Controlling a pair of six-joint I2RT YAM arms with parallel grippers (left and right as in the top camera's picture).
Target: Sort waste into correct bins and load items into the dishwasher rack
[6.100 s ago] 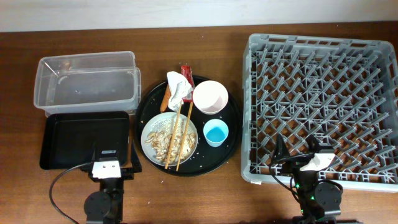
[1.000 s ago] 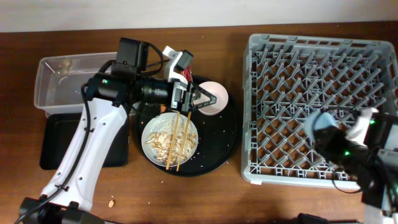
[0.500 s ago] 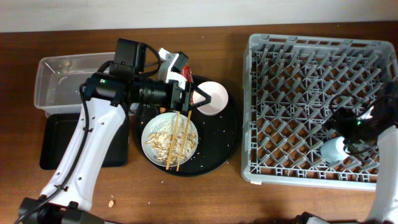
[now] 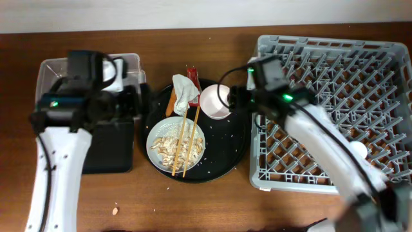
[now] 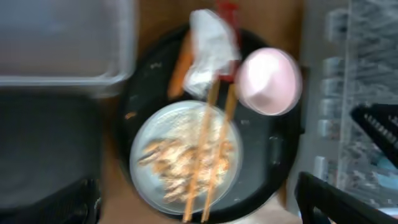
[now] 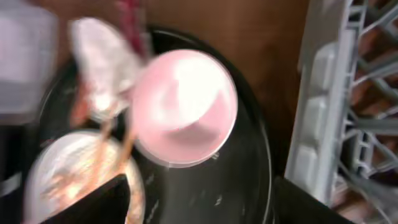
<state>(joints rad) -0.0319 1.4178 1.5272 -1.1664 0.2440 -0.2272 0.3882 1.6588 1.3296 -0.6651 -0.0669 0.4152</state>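
Note:
The pinkish bowl [image 4: 215, 101] stands on the round black tray with the plate [image 4: 161, 129], which holds food scraps [image 4: 168, 147] and chopsticks [image 4: 183, 138]. The white napkin [image 4: 185, 90] and red wrapper [image 4: 192, 72] lie at the tray's back. My left gripper [image 4: 136, 103] is open and empty, between the bins and the tray; its wrist view shows the plate [image 5: 143, 149] and bowl [image 5: 268, 81]. My right gripper [image 4: 235, 96] is open and empty just right of the bowl [image 6: 183, 106]. A pale cup-like shape [image 4: 358, 149] sits in the grey rack [image 4: 335, 64].
The clear tub [image 4: 64, 71] and shallow black tray [image 4: 109, 161] sit at the left, partly under my left arm. The round black tray [image 4: 232, 151] lies between them and the rack. An orange piece [image 4: 170, 103] lies beside the napkin. A crumb [image 4: 116, 209] lies on the table's front.
My left arm has drawn back left from the bowl to over the bins. My right arm has left the cup in the rack and swung left to the bowl.

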